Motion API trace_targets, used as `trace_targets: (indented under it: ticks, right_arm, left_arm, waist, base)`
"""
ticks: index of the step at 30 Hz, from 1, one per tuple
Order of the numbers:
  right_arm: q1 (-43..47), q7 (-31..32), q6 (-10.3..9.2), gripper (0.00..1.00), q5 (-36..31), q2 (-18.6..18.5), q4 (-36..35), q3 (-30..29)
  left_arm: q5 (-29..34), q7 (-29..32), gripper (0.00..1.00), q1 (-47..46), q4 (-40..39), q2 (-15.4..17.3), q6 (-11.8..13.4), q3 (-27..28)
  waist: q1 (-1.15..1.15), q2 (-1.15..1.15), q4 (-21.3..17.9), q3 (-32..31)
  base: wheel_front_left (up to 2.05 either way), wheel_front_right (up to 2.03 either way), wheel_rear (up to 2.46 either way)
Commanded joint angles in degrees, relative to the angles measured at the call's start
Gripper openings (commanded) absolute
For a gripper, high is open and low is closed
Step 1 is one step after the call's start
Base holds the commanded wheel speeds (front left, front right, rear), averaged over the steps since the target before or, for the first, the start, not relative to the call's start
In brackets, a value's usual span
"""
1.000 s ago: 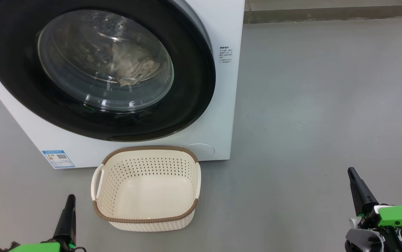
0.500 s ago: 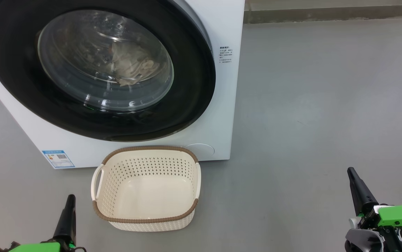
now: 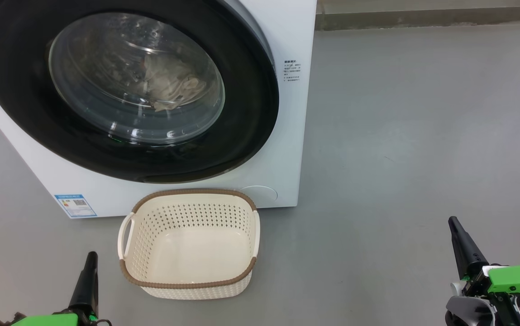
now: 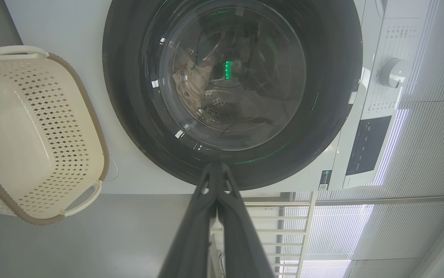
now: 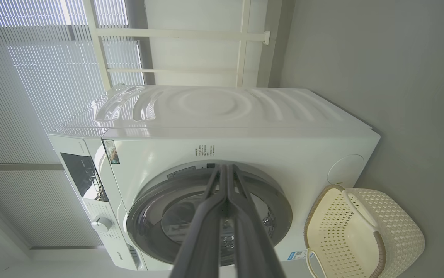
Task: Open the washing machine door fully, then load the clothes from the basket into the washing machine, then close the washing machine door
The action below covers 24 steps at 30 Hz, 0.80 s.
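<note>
Two closed, empty: left end effector [image 3: 90, 261], right end effector [image 3: 455, 225]. Shut washing machine door [image 3: 250, 117] ahead, clothes [image 3: 169, 88] behind it; empty basket [image 3: 256, 235] between, nearer left. Seems last step done; calls next only for latch check.

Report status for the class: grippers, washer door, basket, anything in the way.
Left gripper and right gripper shut, empty. Door closed, clothes behind its glass. Basket empty, on floor below door; no other obstacle.
</note>
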Motion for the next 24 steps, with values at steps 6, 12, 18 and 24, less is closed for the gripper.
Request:
trace_targets:
  ticks: [6, 12, 18, 24]
  right_arm:
    - [-2.43, -0.34, 0.1, 0.0, 0.53, -1.07, -1.74, 1.42]
    - [-2.43, -0.4, 0.1, 0.0, 0.6, -1.13, -1.75, 1.5]
    - [-2.42, -0.46, 0.1, 0.0, 0.66, -1.18, -1.76, 1.57]
    - [-2.42, -0.52, 0.1, 0.0, 0.73, -1.24, -1.77, 1.65]
  left_arm:
    - [-0.39, 0.35, 0.0, -2.56, -1.81, 0.5, -0.05, 1.89]
    - [-0.39, 0.35, 0.0, -2.56, -1.81, 0.5, -0.05, 1.89]
    - [-0.39, 0.35, 0.0, -2.56, -1.81, 0.5, -0.05, 1.89]
    - [-0.39, 0.35, 0.0, -2.56, -1.81, 0.5, -0.05, 1.89]
  waist:
    - [0.0, 0.0, 0.0, 0.0]
    - [0.0, 0.0, 0.0, 0.0]
    - [0.0, 0.0, 0.0, 0.0]
    - [0.0, 0.0, 0.0, 0.0]
  base:
    - [0.0, 0.0, 0.0]
    - [0.0, 0.0, 0.0]
    - [0.0, 0.0, 0.0]
    - [0.0, 0.0, 0.0]
